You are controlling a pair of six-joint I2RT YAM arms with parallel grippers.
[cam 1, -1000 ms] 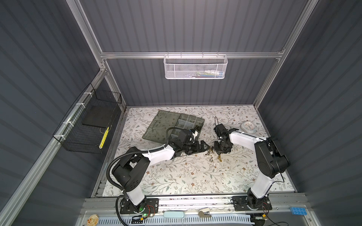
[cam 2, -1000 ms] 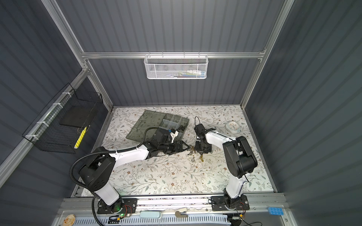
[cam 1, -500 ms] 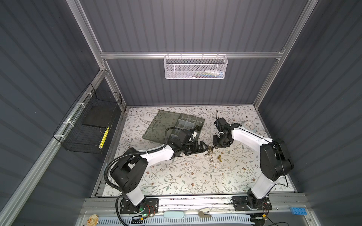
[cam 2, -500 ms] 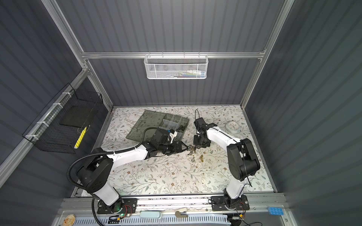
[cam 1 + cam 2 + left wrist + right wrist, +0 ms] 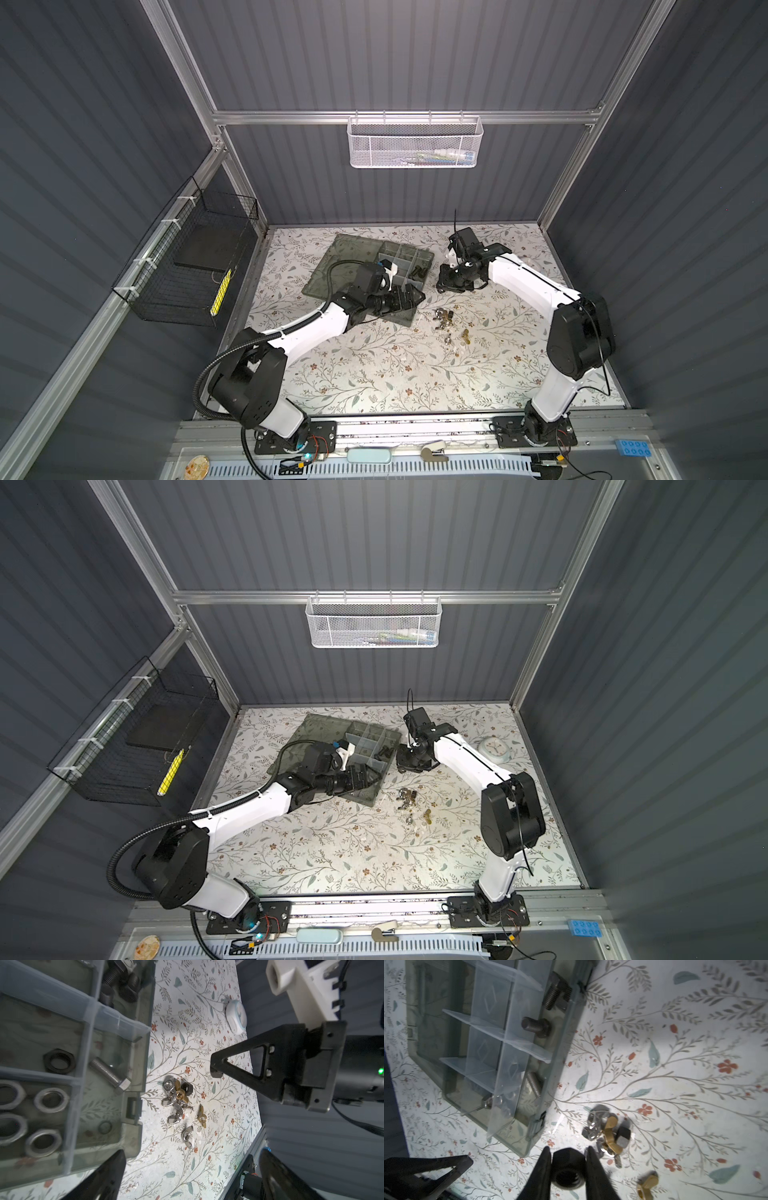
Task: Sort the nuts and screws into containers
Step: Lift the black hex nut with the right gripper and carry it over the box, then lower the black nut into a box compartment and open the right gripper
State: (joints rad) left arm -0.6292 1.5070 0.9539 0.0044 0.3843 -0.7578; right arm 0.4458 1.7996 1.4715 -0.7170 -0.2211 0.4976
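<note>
Four silver nuts in one compartment, black screws in another

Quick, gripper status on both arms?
Left gripper: open, empty.
Right gripper: shut on a black nut.

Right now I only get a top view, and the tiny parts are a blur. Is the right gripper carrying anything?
Observer: Yes, the right wrist view shows the right gripper shut on a black nut.
Operator: Any nuts in the box yet?
Observer: Left wrist view: silver nuts share one compartment of the organiser box.
Operator: Left gripper?
Observer: The left gripper is open, nothing between its fingers.
</note>
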